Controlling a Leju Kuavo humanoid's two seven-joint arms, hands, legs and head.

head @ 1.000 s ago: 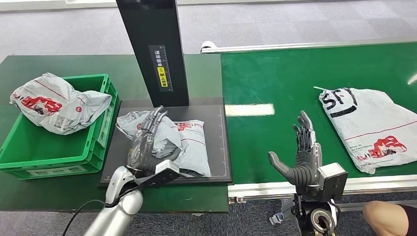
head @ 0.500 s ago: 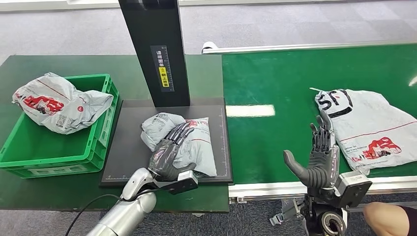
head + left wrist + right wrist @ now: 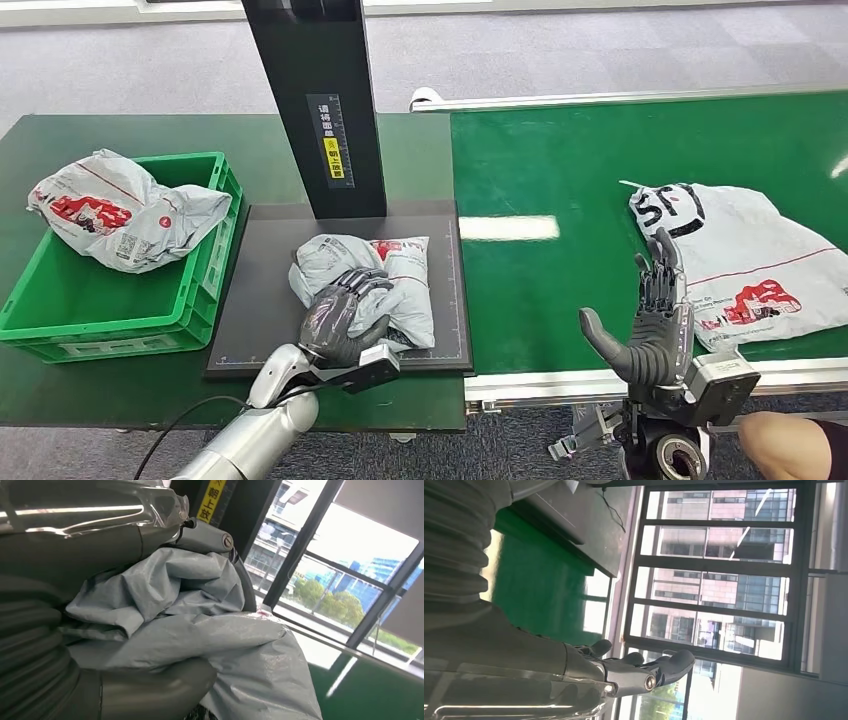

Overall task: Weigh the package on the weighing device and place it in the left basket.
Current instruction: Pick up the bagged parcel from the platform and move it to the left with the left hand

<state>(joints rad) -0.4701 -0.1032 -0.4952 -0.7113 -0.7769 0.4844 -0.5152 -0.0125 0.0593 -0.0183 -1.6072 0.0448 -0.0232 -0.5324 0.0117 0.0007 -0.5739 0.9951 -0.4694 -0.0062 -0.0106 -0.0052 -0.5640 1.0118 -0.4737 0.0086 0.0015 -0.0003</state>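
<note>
Head view: the grey package [image 3: 385, 280] lies on the dark platform of the weighing device [image 3: 262, 300], in front of the black upright column [image 3: 318, 100] that rises from the platform's far edge. Package sits right of centre on the platform, crumpled, red print on its upper face.

Left hand [image 3: 340, 318] is on the near left part of the package, fingers [image 3: 362, 285] curled over the bunched film. Left wrist view confirms: grey film [image 3: 200, 630] gathered between thumb and fingers, creases pulled tight. Hand is grasping the package. Package bottom appears to be on the platform; cannot tell whether any part is lifted.

Right hand [image 3: 655, 320] is upright above the near edge of the green conveyor belt [image 3: 560, 160], to the right of the weighing device. Fingers straight and spread, thumb out to the side, nothing in it. Right wrist view shows the same extended fingers [image 3: 664, 667] with no object between them.

Containers: green basket [image 3: 195, 270] stands just beside the platform's left edge, on the dark green table [image 3: 120, 130]. One grey bag [image 3: 125, 210] with red print is in it, propped against the far left corner and sticking up over the rim.

On the belt, well right of the weighing device: a larger grey mailer [image 3: 750, 260] with black marker writing and a red logo, lying flat, near the right hand but not touching it.
</note>
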